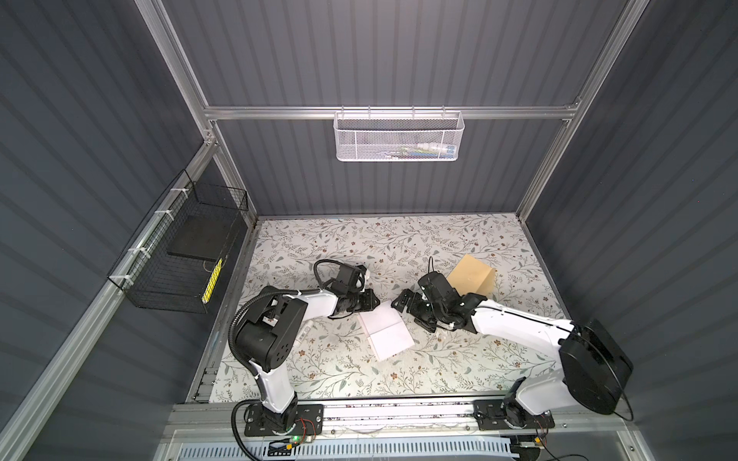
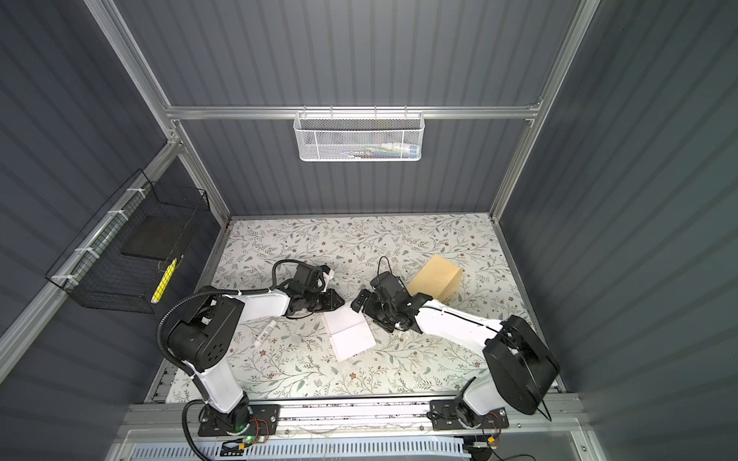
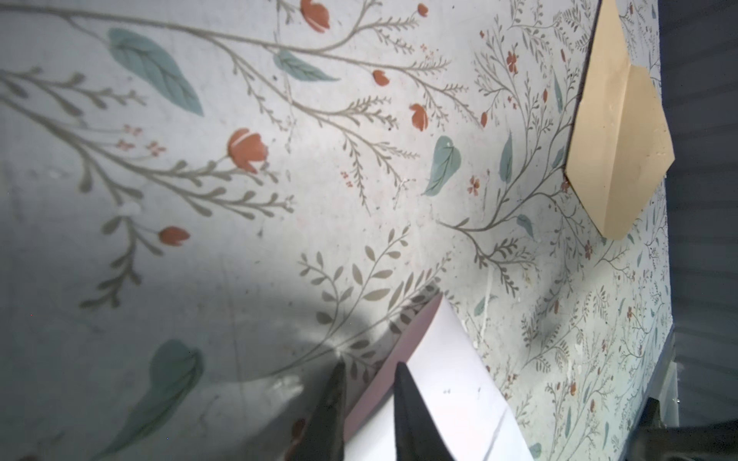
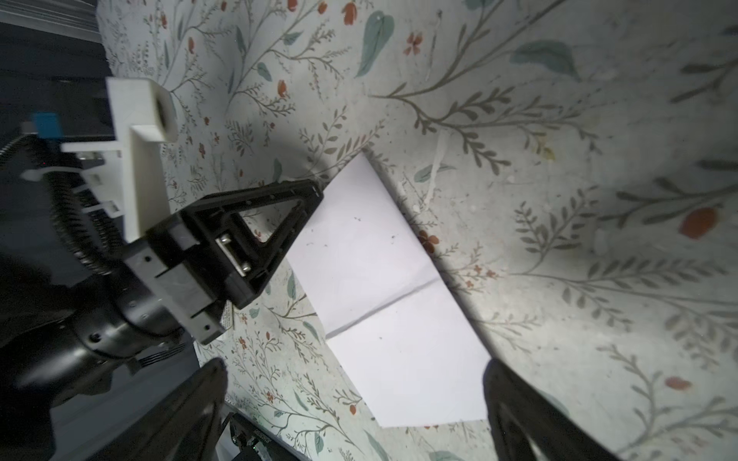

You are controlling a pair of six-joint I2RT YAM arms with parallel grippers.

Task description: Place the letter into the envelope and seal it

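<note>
The white letter point(image 1: 386, 332) point(image 2: 352, 332) lies on the floral table, with a crease line showing across it point(image 4: 383, 279). My left gripper point(image 1: 375, 304) point(image 2: 341, 302) is at the letter's far corner. Its jaws point(image 3: 370, 369) stand a narrow gap apart, with the raised edge of the letter point(image 3: 451, 383) between them. My right gripper point(image 1: 405, 313) point(image 2: 365, 309) hovers wide open over the letter's right side, its fingers point(image 4: 515, 399) apart from the paper. The tan envelope point(image 1: 471, 275) point(image 2: 437, 275) point(image 3: 623, 131) lies behind the right wrist, flap unfolded.
A small white stick point(image 2: 265, 334) lies on the table by the left arm. A white mesh basket point(image 1: 399, 135) hangs on the back wall. A black wire basket point(image 1: 179, 255) hangs on the left wall. Floral table point(image 1: 359, 379) lies bare in front of the letter.
</note>
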